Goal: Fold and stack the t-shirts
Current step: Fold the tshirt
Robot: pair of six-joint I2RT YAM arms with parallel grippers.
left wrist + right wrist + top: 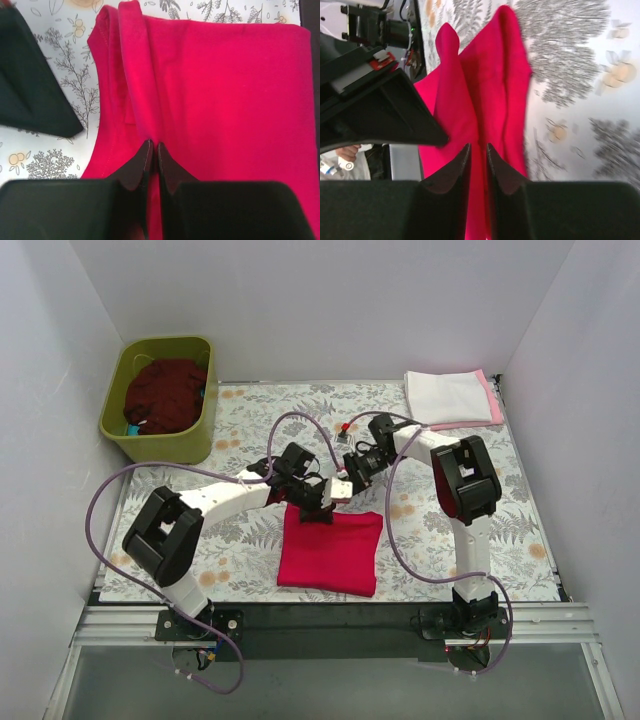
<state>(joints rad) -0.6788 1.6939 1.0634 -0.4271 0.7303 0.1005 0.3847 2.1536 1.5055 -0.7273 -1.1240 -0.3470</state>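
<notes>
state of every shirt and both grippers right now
red t-shirt, folded, far edge pinched
pink t-shirt, folded, bottom of stack
white t-shirt, folded, on top of it
maroon t-shirt, crumpled in green tub
left gripper, shut on red t-shirt
right gripper, closing on red t-shirt

Bright, even overhead light; one wrist view blurred

Diffuse light from above casts only faint, soft shadows on the counter. The left wrist view is sharp: stitching shows on the saturated red t-shirt, while the left tool is a dark, nearly featureless shape. In the right wrist view the counter's print and the shirt's edges are smeared.
</notes>
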